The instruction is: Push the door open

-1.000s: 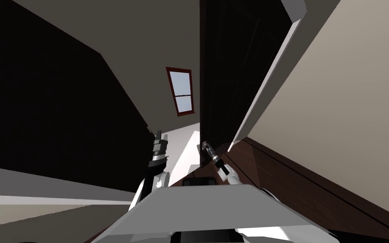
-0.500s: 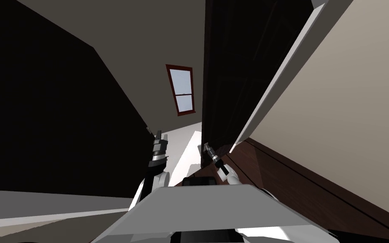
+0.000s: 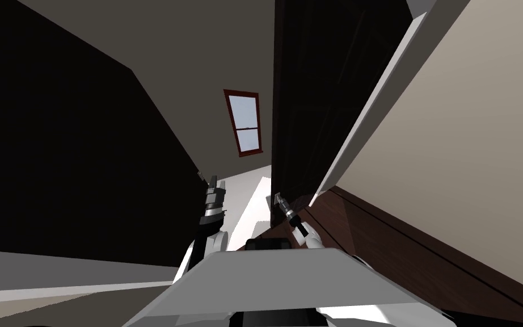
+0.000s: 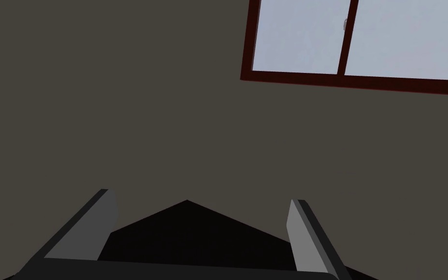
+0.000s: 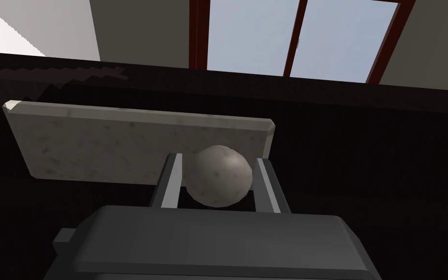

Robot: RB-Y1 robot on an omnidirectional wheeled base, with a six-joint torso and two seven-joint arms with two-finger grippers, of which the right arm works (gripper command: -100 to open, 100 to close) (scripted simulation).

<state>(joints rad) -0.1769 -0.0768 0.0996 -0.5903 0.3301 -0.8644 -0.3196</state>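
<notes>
The dark brown door [image 3: 311, 102] stands ajar on my right, its free edge facing me. On it are a pale speckled round knob [image 5: 218, 177] and a pale backplate [image 5: 111, 146]. My right gripper [image 5: 216, 159] is shut on the knob, one finger against each side. In the head view this gripper [image 3: 278, 198] sits at the door's lower edge. My left gripper [image 3: 212, 183] is raised to the left of the door, away from it. Its fingers [image 4: 96, 223] stand wide apart with nothing between them.
A pale door frame [image 3: 368, 113] and a beige wall [image 3: 470, 159] rise on the right, above dark wooden floor [image 3: 402, 244]. Through the gap I see a grey wall with a red-framed window [image 3: 243, 122]. A black area [image 3: 56, 142] takes up the left.
My right gripper's fingers have closed in on the knob. The head view has barely changed. The left arm has not moved.
</notes>
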